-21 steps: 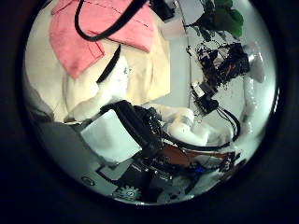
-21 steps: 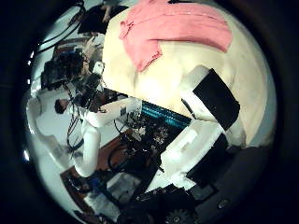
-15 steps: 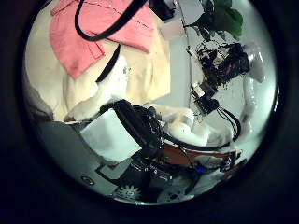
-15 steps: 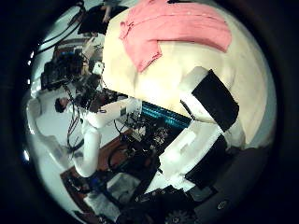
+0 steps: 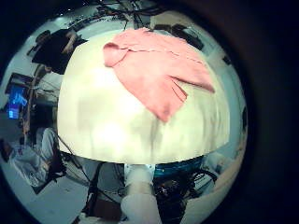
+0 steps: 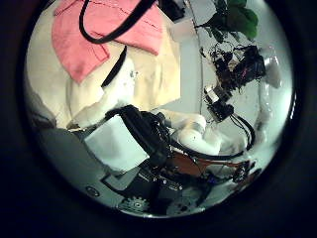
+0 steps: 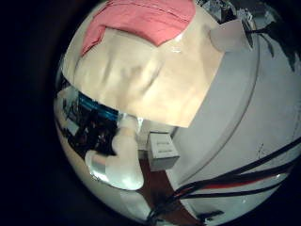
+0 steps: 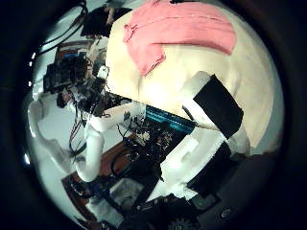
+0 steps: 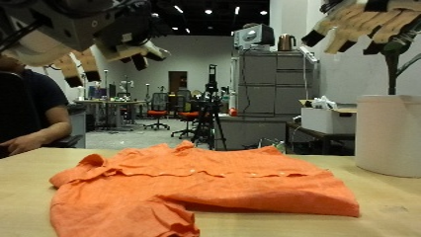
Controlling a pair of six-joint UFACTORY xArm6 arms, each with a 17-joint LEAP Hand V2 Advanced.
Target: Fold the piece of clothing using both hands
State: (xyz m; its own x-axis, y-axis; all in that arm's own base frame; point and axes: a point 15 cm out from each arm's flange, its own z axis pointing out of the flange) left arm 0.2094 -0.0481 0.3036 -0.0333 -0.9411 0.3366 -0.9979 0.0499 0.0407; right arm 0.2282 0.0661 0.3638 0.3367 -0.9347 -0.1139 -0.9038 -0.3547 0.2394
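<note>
The fingers [image 9: 372,22] of the right hand [image 9: 364,24] fan out loosely, spread wide and holding nothing, high in the air above one end of the surface [image 9: 27,183]. The left hand [image 9: 82,38] hangs just as high over the other end, its fingers [image 9: 147,47] relaxed and parted, also empty and touching nothing. Both hands are well apart from the orange shirt [image 9: 198,188], which lies flat on the pale surface between and below them. In the outside view the shirt's long axis runs across the surface from one hand's side to the other. A rumpled part with a raised fold lies toward the left hand's side and a smoother, straight-edged part toward the right hand's side. One flap of cloth hangs forward toward the near edge under the left hand's side. The left little finger side palm view shows the shirt [image 5: 154,65] spread out on the far half of the surface [image 5: 121,131], with a sleeve-like flap reaching toward the middle. The right thumb side palm view shows the same shirt [image 8: 182,29] lying near one edge of the surface [image 8: 221,72], with that hand's own black and white fingers [image 8: 216,101] extended in front of the camera and gripping nothing.
</note>
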